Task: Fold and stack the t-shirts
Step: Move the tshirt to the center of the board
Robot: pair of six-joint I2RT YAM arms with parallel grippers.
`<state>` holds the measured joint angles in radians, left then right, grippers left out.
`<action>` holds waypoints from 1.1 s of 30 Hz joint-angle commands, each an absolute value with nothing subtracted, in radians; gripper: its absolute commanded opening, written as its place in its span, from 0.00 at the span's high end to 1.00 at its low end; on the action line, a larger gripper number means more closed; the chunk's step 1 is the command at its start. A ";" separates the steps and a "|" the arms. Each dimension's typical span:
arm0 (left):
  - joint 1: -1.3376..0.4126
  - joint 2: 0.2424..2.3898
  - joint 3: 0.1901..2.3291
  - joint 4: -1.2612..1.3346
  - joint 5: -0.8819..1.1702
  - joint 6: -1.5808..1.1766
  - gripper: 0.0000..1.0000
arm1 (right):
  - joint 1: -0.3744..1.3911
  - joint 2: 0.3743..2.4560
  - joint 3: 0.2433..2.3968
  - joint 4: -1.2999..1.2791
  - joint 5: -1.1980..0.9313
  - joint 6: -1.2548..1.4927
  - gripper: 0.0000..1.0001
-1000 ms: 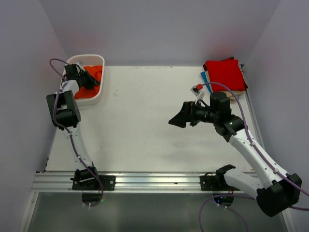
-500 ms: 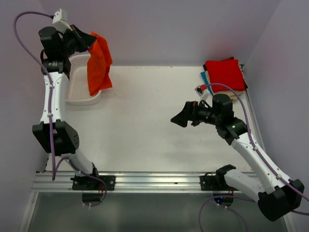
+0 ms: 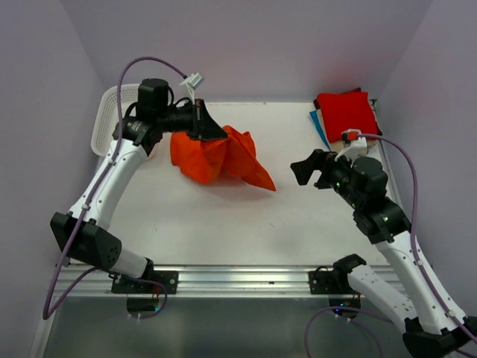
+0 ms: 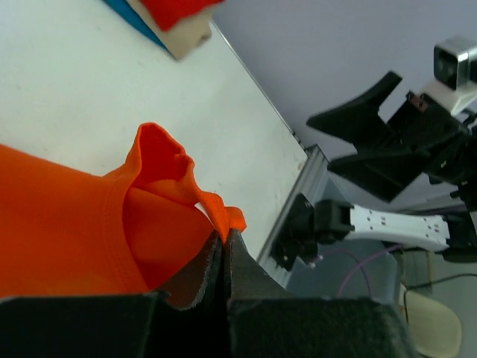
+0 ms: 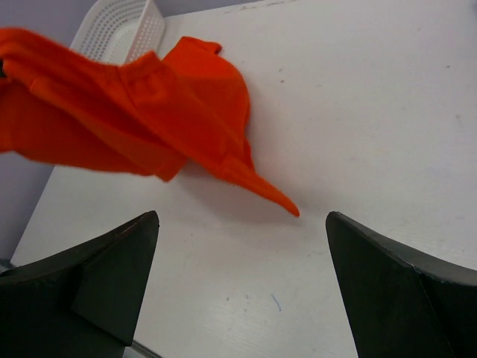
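Orange t-shirt (image 3: 216, 156) is out over the white desk (image 3: 223, 224), left of centre. It is bunched in loose folds, its upper edge lifted and its lower folds hanging above the surface.

The white mesh basket (image 3: 104, 119) sits at the far left corner, just behind my left arm. At the far right corner is the folded stack, with a red t-shirt (image 3: 346, 112) on top, and a blue edge and a beige layer showing beneath it.

My left claw (image 4: 223, 246) is pressed together on a thin ridge of orange cloth. My right claw (image 5: 242, 220) is spread wide with nothing in it, hovering over bare desk, well apart from the shirt and pointed towards it.

I judge the cloth light, limp and soft. It will sag from any single hold and won't keep a shape on its own, but it shouldn't slip out of a firm pinch. One hold only gives me a hanging bundle, so I want a second one on a seam or hem. The pointed tail nearest my right claw looks the easiest to take, pinching a single layer rather than a wad. Which part of the shirt that tail is, I cannot tell.
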<state>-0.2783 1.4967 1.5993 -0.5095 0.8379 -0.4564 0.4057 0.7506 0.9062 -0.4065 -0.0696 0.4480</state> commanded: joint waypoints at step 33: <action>-0.615 0.721 0.808 -0.792 0.676 -0.802 1.00 | 0.491 1.890 1.462 -0.405 -0.463 0.293 0.01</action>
<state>-0.6102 0.7273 0.8280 -0.7795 0.6842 -0.7792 0.4717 1.8229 1.3731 -0.3653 -0.3592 0.3553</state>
